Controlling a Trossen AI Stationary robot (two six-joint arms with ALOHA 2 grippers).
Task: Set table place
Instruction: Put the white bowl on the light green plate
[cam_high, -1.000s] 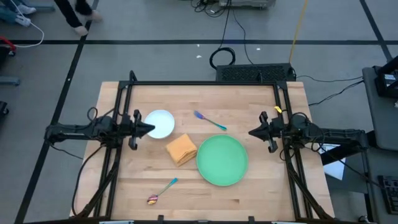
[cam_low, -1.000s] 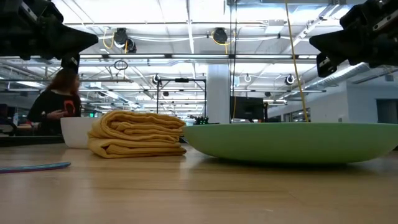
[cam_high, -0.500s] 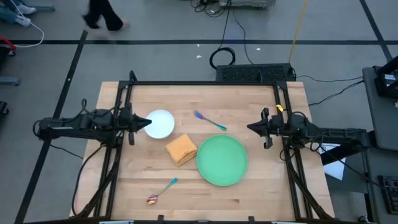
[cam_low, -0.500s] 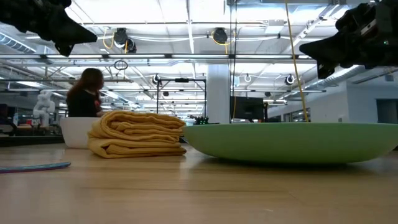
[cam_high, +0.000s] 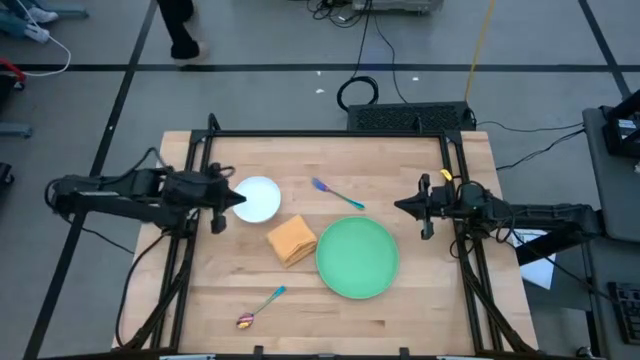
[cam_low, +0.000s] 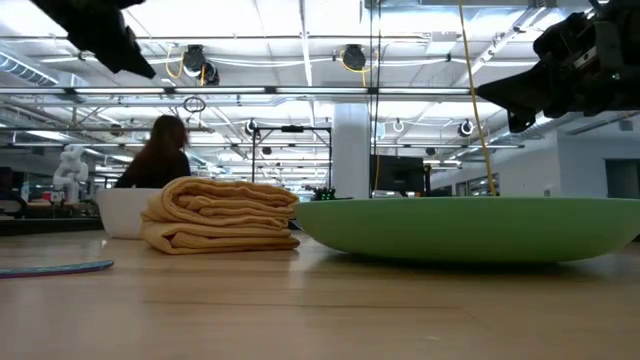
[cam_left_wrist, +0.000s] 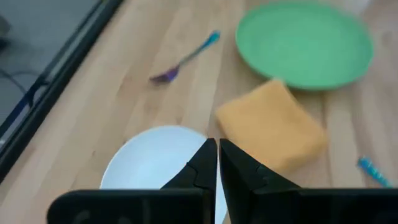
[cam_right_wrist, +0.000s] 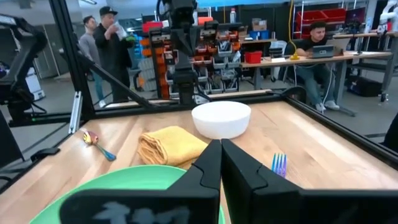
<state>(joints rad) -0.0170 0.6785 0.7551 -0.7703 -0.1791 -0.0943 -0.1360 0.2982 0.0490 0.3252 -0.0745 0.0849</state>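
Wooden table (cam_high: 420, 300) carries the green plate (cam_high: 357, 257), with the orange napkin (cam_high: 291, 240) touching its rim and the white bowl (cam_high: 256, 198) beyond the napkin. Left gripper (cam_high: 238, 197) hovers at the bowl's edge, fingers together and empty; right gripper (cam_high: 401, 207) hangs near the plate's far side, also closed.

Grey floor (cam_high: 250, 90) with black tape lines, coiled cable (cam_high: 357, 93), workbenches (cam_right_wrist: 298, 59), people beyond, bright ceiling lights (cam_low: 300, 40)

Both arms reach inward above the table from opposite sides, the left gripper (cam_high: 237, 197) and right gripper (cam_high: 399, 206) each with fingers pressed together, holding nothing.
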